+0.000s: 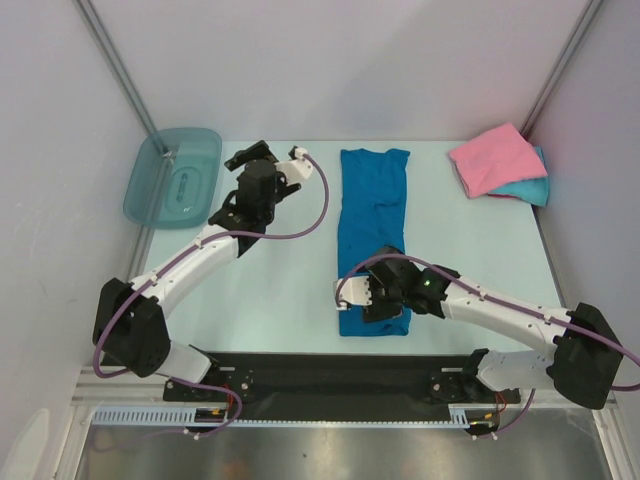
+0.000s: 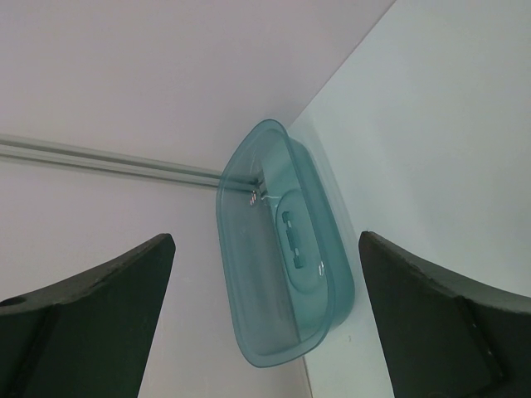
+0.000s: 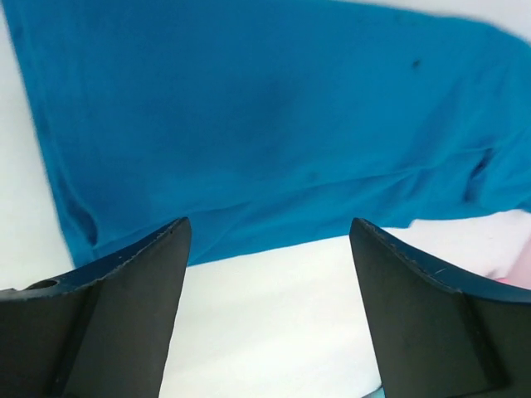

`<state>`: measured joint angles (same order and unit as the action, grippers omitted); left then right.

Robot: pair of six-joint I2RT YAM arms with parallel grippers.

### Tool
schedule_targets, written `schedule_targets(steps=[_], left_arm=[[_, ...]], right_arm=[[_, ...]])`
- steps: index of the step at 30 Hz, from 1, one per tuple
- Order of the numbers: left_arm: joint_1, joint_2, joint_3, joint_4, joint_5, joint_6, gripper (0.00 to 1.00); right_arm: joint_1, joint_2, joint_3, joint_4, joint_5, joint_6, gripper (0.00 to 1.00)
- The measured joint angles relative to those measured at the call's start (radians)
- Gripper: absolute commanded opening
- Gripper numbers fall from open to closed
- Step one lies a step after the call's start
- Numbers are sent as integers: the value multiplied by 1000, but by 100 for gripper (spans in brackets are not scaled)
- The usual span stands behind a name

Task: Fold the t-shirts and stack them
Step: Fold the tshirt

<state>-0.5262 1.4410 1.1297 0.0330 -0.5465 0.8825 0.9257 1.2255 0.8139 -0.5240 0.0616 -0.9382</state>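
you have a translucent teal bin [image 1: 172,176] sitting at the far left corner of the pale table [image 1: 280,290], open side up, with an oval moulded shape showing in its base. its left side lies close against the plain white wall [image 1: 60,150], and a grey metal post [image 1: 118,62] slants up from just behind it. a second metal post [image 1: 562,68] like it rises from the table's far right corner, where the walls meet.

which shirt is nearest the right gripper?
The deep blue t-shirt, a long strip mid-table; the right gripper is over its near end. The pink t-shirt and turquoise t-shirt lie stacked at the far right corner, pink on top.
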Motion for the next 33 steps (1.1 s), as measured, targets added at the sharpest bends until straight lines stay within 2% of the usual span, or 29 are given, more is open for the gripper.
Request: schedule_targets(steps=[3, 6, 8, 10, 12, 13, 15, 22, 33], left_arm=[[0, 0, 0, 13, 0, -2, 100], [0, 0, 0, 18, 0, -2, 100], [0, 0, 0, 20, 0, -2, 100], [0, 0, 0, 23, 0, -2, 100], [0, 0, 0, 28, 0, -3, 100], [0, 0, 0, 30, -1, -3, 100], [0, 0, 0, 32, -1, -9, 100], [-2, 0, 0, 34, -1, -16, 100], [-4, 13, 27, 45, -1, -18, 100]], right_arm=[[1, 0, -1, -60, -28, 41, 75], [5, 1, 18, -152, -81, 80, 55], [6, 3, 51, -219, -114, 104, 46], [7, 5, 81, -264, -142, 119, 45], [8, 5, 86, -283, -154, 126, 39], [8, 5, 82, -294, -158, 126, 30], [6, 1, 55, -299, -159, 126, 21], [-16, -15, -96, -295, -166, 126, 11], [-56, -37, -85, -323, -186, 126, 4]])
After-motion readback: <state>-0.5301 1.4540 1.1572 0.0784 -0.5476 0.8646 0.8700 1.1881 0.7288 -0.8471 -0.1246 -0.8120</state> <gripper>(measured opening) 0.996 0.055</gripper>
